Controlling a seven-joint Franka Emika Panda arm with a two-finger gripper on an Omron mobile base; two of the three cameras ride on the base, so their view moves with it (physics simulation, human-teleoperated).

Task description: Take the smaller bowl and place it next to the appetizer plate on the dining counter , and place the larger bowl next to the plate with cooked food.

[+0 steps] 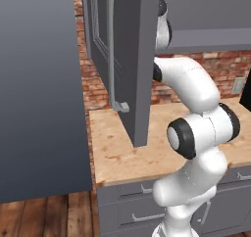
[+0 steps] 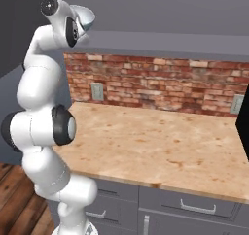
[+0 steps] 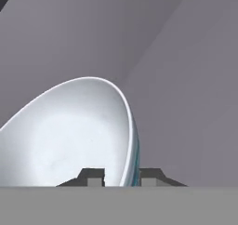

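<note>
Gripping: your gripper (image 3: pixel 122 177) is clamped on the rim of a bowl (image 3: pixel 69 135), one fingertip inside the pale hollow, the other against the blue-green painted outside.
Which bowl: you cannot tell from here whether it is the smaller or the larger one; no second bowl stands beside it to compare.
Bowl's place: its wall runs straight up between the fingertips, and the hollow spreads away to one side of them in the hand view.
Surroundings: plain grey cabinet walls lie beyond and around the bowl; in the left base view the arm reaches up past the open cabinet door (image 1: pixel 132 59).
Below the pincer: the wooden counter (image 2: pixel 160 146) sits well under the hand, backed by the brick wall (image 2: pixel 160 86).
Doing it well: hold the clamp firm, since a thin rim can pivot between the fingertips; lift a little first, then draw straight back out.
Watch: keep the bowl's far edge off the cabinet walls and the door as you withdraw.
</note>
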